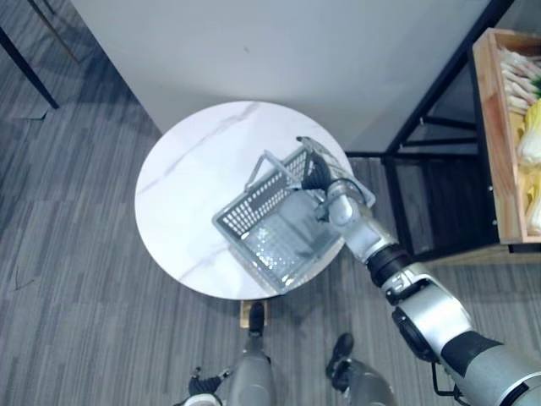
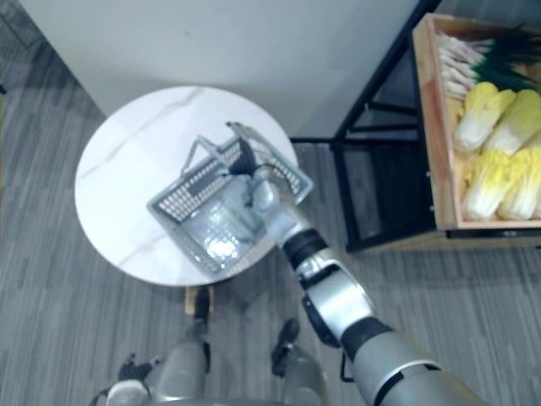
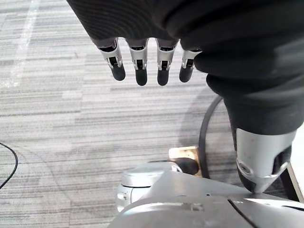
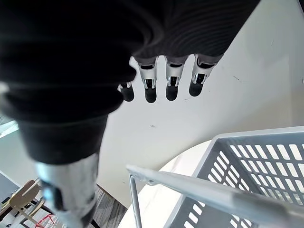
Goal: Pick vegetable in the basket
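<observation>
A grey plastic basket (image 1: 270, 224) stands on the right half of a round white table (image 1: 186, 186), and I see nothing inside it. One handle is raised. My right hand (image 1: 319, 179) hovers at the basket's far end, by that handle (image 4: 199, 187), with its fingers (image 4: 172, 80) straight and nothing between them. Pale cabbages (image 2: 499, 144) and green onions (image 2: 473, 59) lie in a wooden crate (image 2: 427, 127) at the far right, well away from the hand. My left hand (image 3: 137, 61) hangs open over the carpet.
The crate rests on a black metal rack (image 1: 423, 152) between the table and the right edge. A white wall (image 1: 296, 51) runs behind the table. Grey carpet (image 1: 76, 254) surrounds it on the left and front.
</observation>
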